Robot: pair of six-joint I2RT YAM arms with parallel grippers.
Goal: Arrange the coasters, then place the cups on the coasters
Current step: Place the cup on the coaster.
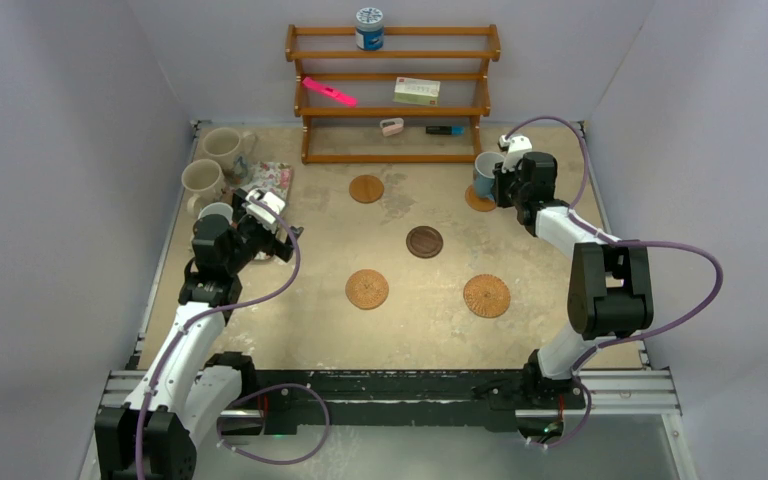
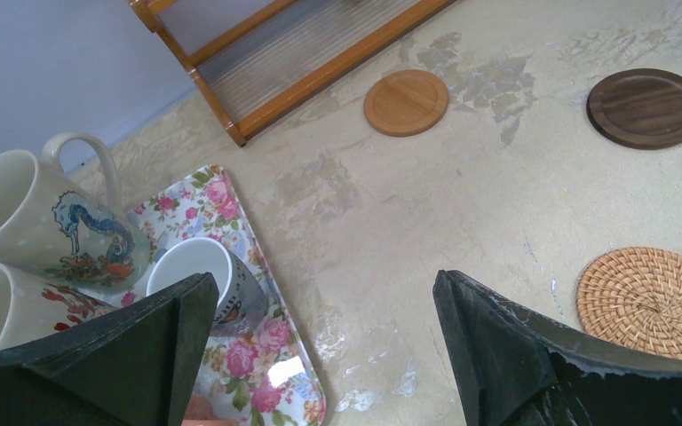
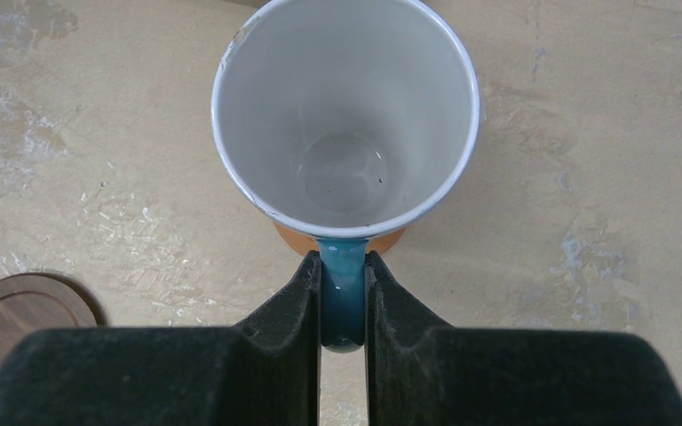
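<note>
Nearest the arms' bases, a left woven coaster (image 1: 367,289) and a right woven coaster (image 1: 486,296) lay on the table (image 1: 430,340), with the dark brown coaster (image 1: 424,241) beyond and between them. At left, the left gripper (image 2: 320,355) hung over the edge of a floral mat (image 2: 231,200), its fingers (image 2: 515,355) spread wide around nothing. Its wrist camera showed plainly what the overhead view half hid behind the arm: the small mug (image 2: 197,271) on the mat, just beyond one finger. Further left were a cream mug with a blue painted figure (image 2: 44,222) and a second cream mug (image 2: 4,306). A smooth tan coaster (image 1: 366,188) lay farther back. At far right, the right gripper (image 3: 343,266) pinched the handle of the upright blue mug (image 3: 346,115). Only the right wrist view showed that grip, along with a sliver of the orange coaster (image 3: 389,240) beneath the mug. Whether the base touched it could not be told. A wooden shelf (image 1: 392,110) stood at the back wall.
</note>
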